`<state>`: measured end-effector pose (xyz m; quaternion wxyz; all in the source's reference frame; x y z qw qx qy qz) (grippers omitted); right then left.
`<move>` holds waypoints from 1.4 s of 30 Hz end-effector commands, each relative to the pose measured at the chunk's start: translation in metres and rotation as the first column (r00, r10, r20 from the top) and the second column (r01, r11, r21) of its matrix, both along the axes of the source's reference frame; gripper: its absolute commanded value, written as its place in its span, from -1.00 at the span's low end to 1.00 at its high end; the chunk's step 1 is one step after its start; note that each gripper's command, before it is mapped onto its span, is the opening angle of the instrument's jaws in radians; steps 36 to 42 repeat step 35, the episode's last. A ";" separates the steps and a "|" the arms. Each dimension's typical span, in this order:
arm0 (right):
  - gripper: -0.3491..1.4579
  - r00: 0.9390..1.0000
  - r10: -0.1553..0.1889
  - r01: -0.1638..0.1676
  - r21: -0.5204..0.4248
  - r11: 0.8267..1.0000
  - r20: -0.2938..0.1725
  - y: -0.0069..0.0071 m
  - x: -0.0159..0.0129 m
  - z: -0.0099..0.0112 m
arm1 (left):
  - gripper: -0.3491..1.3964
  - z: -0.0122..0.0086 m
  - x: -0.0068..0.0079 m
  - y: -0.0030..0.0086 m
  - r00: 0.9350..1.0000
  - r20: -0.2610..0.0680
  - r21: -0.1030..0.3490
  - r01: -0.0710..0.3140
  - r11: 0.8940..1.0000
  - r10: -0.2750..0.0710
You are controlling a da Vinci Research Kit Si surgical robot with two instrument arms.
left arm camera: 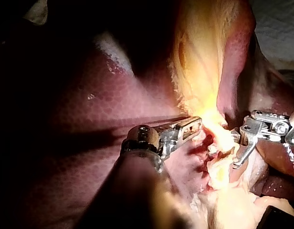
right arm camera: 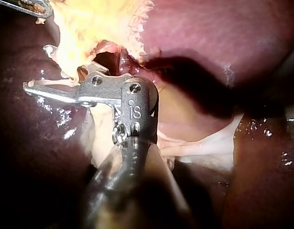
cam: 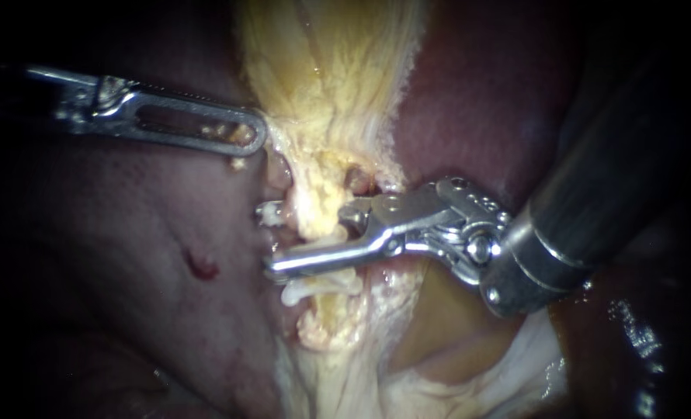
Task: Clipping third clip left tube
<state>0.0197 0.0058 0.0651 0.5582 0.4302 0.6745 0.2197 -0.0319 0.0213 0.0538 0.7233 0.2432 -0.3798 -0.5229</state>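
Observation:
The pale yellow left tube runs down the middle of the endoscope view. My right instrument comes in from the right with open jaws astride it: the near jaw lies across the front, the far jaw is mostly hidden behind. A white clip sits on the tube just below the jaws. A white clip end shows at the tube's left edge, level with the far jaw. My left instrument is shut on frayed yellow tissue above. The right wrist view shows the right instrument against the tube.
Dark red liver lies left of the tube, with a small raw spot. More liver rises at the right. Pale membrane spreads under the right shaft. The left wrist view shows both instruments close together.

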 end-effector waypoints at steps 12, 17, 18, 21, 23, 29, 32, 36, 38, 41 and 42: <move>-1.00 0.996 -0.077 0.076 -0.025 0.997 -0.049 0.0000 -0.0008 0.0001 | -1.00 0.0002 -0.0001 -0.0002 1.000 0.001 -0.003 0.003 1.000 -0.003; -1.00 0.992 -0.120 0.117 -0.058 0.991 -0.046 0.0002 -0.0008 0.0001 | -1.00 0.0002 -0.0002 -0.0002 1.000 0.001 -0.004 0.003 1.000 -0.003; -1.00 0.993 -0.114 0.111 -0.056 0.992 -0.040 0.0002 -0.0008 0.0001 | -1.00 0.0002 -0.0002 -0.0002 1.000 0.001 -0.004 0.003 1.000 -0.003; -1.00 0.994 -0.104 0.102 -0.057 0.993 -0.027 0.0002 -0.0008 0.0002 | -1.00 0.0003 -0.0002 -0.0002 1.000 0.001 -0.004 0.003 1.000 -0.003; -1.00 0.994 -0.111 0.109 -0.071 0.991 -0.015 0.0003 -0.0006 0.0002 | -1.00 0.0003 -0.0002 -0.0002 1.000 0.001 -0.004 0.003 1.000 -0.003; -1.00 0.994 -0.105 0.105 -0.077 0.991 0.001 0.0005 -0.0006 0.0003 | -1.00 0.0003 -0.0002 -0.0002 1.000 0.001 -0.004 0.003 1.000 -0.003; -1.00 0.995 -0.105 0.104 -0.077 0.992 0.001 0.0005 -0.0006 0.0003 | -1.00 0.0003 -0.0002 -0.0002 1.000 0.001 -0.004 0.003 1.000 -0.003; -1.00 0.995 -0.104 0.104 -0.077 0.992 0.001 0.0005 -0.0006 0.0004 | -1.00 0.0003 -0.0002 -0.0002 1.000 -0.001 -0.003 0.001 1.000 -0.001; -1.00 0.995 -0.104 0.104 -0.077 0.992 0.001 0.0005 -0.0006 0.0004 | -1.00 0.0003 -0.0002 -0.0002 1.000 -0.001 -0.003 0.001 1.000 -0.001; -1.00 0.995 -0.104 0.104 -0.077 0.992 0.001 0.0005 -0.0006 0.0004 | -1.00 0.0003 -0.0002 -0.0002 1.000 -0.001 -0.003 0.001 1.000 -0.001; -1.00 0.995 -0.104 0.104 -0.077 0.992 0.001 0.0005 -0.0006 0.0004 | -1.00 0.0003 -0.0002 -0.0002 1.000 -0.001 -0.003 0.001 1.000 -0.001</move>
